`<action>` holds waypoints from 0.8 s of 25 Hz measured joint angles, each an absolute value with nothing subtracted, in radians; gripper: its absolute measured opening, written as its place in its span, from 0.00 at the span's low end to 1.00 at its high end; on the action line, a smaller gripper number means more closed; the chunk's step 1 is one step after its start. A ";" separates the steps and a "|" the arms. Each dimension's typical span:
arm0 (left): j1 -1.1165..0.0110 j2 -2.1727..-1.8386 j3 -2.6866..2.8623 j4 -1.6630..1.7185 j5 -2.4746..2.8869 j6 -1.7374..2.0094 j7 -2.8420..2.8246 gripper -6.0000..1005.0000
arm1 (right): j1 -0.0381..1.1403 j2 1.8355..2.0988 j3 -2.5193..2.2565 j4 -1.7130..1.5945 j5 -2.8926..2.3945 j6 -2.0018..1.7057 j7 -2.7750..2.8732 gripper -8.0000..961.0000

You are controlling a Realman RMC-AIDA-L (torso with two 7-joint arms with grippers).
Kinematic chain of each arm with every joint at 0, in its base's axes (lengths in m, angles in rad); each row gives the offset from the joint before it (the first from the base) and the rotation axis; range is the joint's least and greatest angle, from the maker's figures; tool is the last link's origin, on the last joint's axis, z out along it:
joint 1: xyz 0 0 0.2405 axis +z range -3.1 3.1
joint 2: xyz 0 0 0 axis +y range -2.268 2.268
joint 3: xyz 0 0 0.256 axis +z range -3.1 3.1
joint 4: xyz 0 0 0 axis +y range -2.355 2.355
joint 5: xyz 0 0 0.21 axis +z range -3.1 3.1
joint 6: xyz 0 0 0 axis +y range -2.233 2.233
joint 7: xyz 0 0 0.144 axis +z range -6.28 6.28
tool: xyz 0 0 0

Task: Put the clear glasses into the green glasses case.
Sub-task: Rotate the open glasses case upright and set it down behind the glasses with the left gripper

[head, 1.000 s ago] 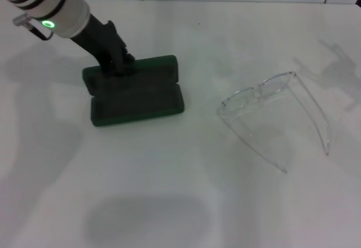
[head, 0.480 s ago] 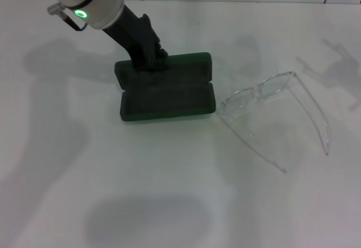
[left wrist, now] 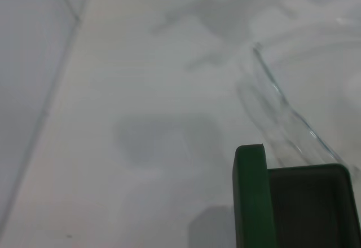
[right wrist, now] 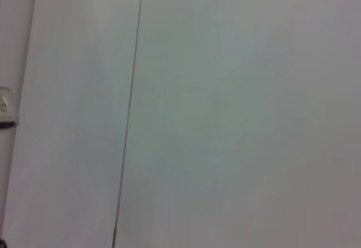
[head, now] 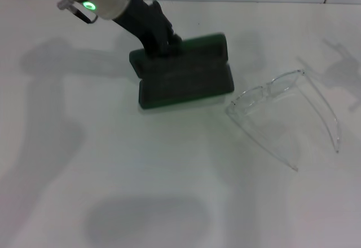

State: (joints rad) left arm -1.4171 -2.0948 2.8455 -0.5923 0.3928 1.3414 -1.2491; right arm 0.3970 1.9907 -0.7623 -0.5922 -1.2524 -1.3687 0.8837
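Note:
The green glasses case (head: 186, 76) is held open just above the white table, its lid toward the back. My left gripper (head: 162, 44) comes in from the upper left and is shut on the rear left part of the case. The clear glasses (head: 285, 113) lie right of the case with their arms spread toward the front, and their near end is almost touching the case's right edge. In the left wrist view a corner of the green glasses case (left wrist: 251, 197) shows, with the clear glasses (left wrist: 282, 104) just beyond it. My right gripper is out of view.
The white table (head: 113, 191) stretches in front of the case and the glasses. A wall seam (head: 225, 1) runs along the back edge. The right wrist view holds a plain white surface with a thin dark line (right wrist: 130, 113), and part of a light grey device at the left edge.
My left gripper has carried the green case to the right and a little toward the back, up to the glasses. The glasses have shifted slightly to the right.

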 joint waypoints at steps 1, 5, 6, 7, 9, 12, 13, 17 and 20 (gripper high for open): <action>-1.408 -2.092 2.846 -0.609 0.355 1.351 -1.245 0.20 | 0.398 1.991 -0.762 -0.592 -1.253 -1.369 0.884 0.90; -1.358 -2.073 2.845 -0.703 0.157 1.450 -1.228 0.20 | 0.400 1.991 -0.762 -0.593 -1.253 -1.373 0.884 0.90; -1.340 -2.062 2.846 -0.721 0.096 1.487 -1.230 0.20 | 0.401 1.991 -0.762 -0.594 -1.253 -1.377 0.884 0.90; -1.325 -2.052 2.846 -0.730 0.052 1.515 -1.234 0.20 | 0.402 1.992 -0.762 -0.595 -1.253 -1.379 0.884 0.90; -1.293 -2.028 2.845 -0.735 -0.037 1.569 -1.253 0.20 | 0.402 1.992 -0.765 -0.595 -1.253 -1.381 0.884 0.90; -1.232 -1.979 2.846 -0.726 -0.171 1.644 -1.308 0.20 | 0.404 1.995 -0.771 -0.596 -1.254 -1.389 0.884 0.90; -1.218 -1.965 2.846 -0.720 -0.200 1.662 -1.327 0.20 | 0.405 1.996 -0.771 -0.596 -1.254 -1.393 0.884 0.90; -1.145 -1.875 2.846 -0.655 -0.328 1.756 -1.421 0.20 | 0.405 2.000 -0.773 -0.597 -1.257 -1.410 0.884 0.90; -1.113 -1.800 2.846 -0.582 -0.362 1.828 -1.467 0.20 | 0.401 2.002 -0.776 -0.596 -1.260 -1.422 0.884 0.90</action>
